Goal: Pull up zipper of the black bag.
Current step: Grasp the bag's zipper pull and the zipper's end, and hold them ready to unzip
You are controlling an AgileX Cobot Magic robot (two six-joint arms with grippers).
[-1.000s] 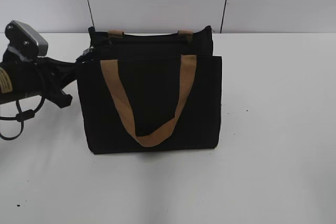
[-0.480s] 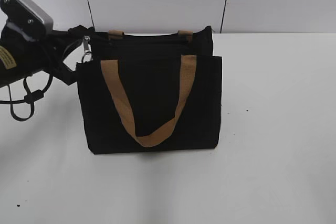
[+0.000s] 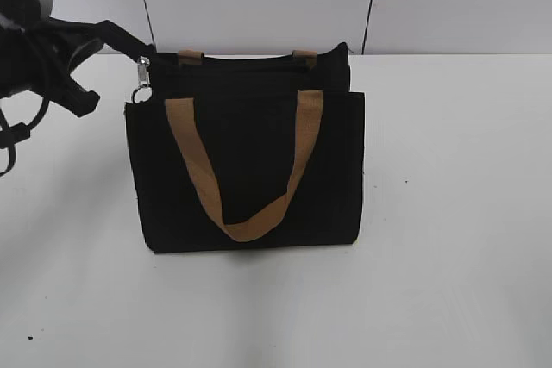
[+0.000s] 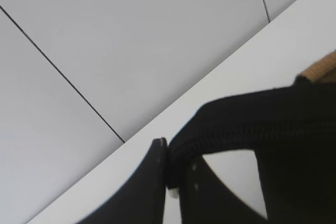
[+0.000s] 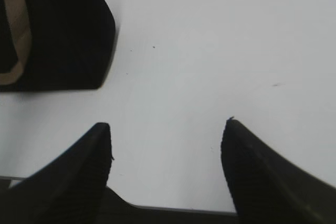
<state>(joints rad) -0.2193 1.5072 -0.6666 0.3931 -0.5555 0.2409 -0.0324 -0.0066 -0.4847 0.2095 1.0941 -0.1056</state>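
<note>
Left wrist view: the left gripper [image 4: 169, 169] has its two dark fingers pressed together on a black fabric end of the bag's top edge, with no gap between them.
Left gripper's hold: the clamped strip is the end of the zipper [image 4: 252, 124], its black tape running from the jaws toward the bag.
Exterior view, left gripper [image 3: 129, 43]: it sits at the black bag's upper left corner, raised above the table [image 3: 448, 213].
Pull tab [image 3: 141, 84]: a small silvery ring and tab hang just below the gripped end, beside the bag's left edge.
Black bag [image 3: 250, 161]: lies flat near the middle of the table, a tan handle [image 3: 246, 221] drooping down its front panel.
Right wrist view: the right gripper [image 5: 165, 129] has its fingers spread wide, nothing between them.
Right gripper's place: over bare white table, with a corner of the black bag [image 5: 63, 30] well apart at the upper left.
</note>
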